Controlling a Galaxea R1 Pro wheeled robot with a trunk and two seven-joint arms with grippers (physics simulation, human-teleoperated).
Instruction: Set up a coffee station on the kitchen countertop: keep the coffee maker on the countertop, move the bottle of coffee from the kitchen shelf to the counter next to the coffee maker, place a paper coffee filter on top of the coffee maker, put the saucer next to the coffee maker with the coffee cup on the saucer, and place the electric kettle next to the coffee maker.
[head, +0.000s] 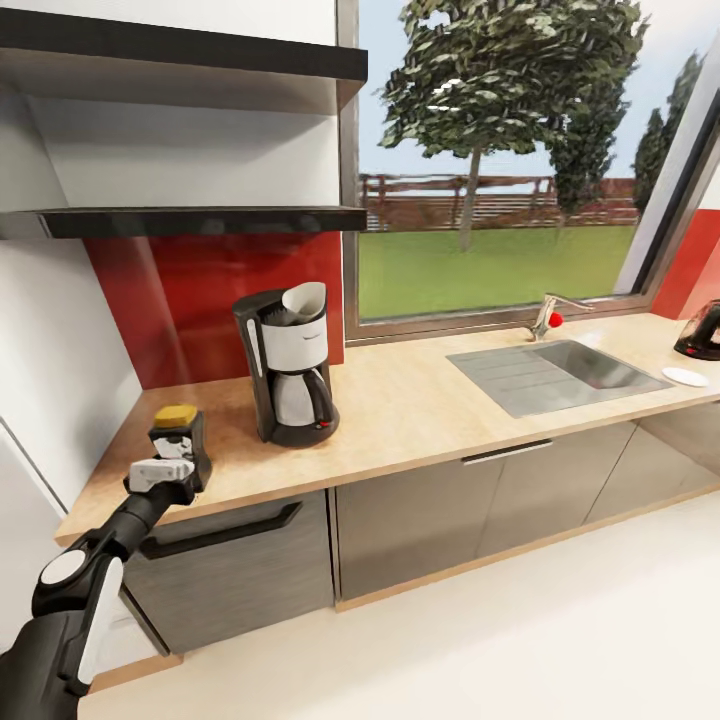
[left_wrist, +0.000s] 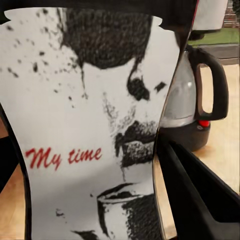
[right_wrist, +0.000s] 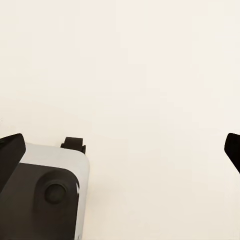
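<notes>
Through the right wrist camera we look down on a plain cream floor (right_wrist: 140, 75), smooth and unmarked, taking up most of the picture. Our right gripper (right_wrist: 122, 150) shows as two black fingertips (right_wrist: 11, 152) at opposite edges of the picture, so its jaws stand wide apart with nothing between them. Below the gripper sits part of our own base (right_wrist: 47, 192): a pale grey rounded housing with a dark panel carrying a round black knob, and a small black bracket at its upper edge.

red backsplash (head: 200, 300); wide window (head: 490, 160) onto lawn and tree; steel sink (head: 560, 375); pale floor (head: 500, 650)
</notes>
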